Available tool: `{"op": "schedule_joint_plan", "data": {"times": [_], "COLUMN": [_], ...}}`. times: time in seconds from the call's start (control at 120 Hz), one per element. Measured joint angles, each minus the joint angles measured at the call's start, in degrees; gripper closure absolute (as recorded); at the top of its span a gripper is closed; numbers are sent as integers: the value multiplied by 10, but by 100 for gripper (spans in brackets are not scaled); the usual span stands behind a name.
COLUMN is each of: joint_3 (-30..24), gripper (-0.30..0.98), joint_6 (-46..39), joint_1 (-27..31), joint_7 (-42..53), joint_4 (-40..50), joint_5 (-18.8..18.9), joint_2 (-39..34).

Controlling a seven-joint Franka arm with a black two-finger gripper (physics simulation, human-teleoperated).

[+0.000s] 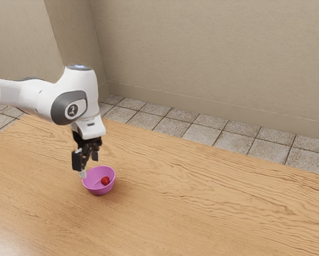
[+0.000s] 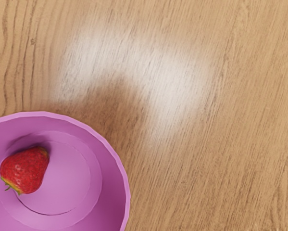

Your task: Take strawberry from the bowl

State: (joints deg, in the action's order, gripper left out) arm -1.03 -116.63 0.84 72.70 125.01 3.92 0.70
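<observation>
My gripper point(image 1: 89, 165) hangs over the exterior view's left side of the pink bowl point(image 1: 99, 190), its two fingers apart with nothing between them. One pale fingertip appears beside the bowl's rim; whether it touches cannot be told. Inside the bowl lies the red strawberry point(image 1: 105, 181), toward the exterior view's right, apart from the gripper. In the wrist view the strawberry point(image 2: 25, 170) rests on its side on the floor of the bowl point(image 2: 126, 195), near the inner wall, its green and yellow end visible.
The wooden table point(image 1: 202, 208) extends around the bowl and far to the exterior view's right. Beyond its back edge are floor tiles point(image 1: 202, 133) and a beige wall point(image 1: 212, 53).
</observation>
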Motion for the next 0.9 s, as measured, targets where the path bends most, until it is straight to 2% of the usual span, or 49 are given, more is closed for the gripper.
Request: {"op": "schedule_joint_plan", "data": {"times": [0.283,0.642,0.9], "joint_3": [-2,-1,1], "gripper": [0,1,16], "joint_6": [-79,-120,-136], "joint_1": [-7,11,17], "joint_7": [122,217,256], "joint_4": [1,2,29], "joint_5": [12,8,-17], "joint_2": [47,76,56]}}
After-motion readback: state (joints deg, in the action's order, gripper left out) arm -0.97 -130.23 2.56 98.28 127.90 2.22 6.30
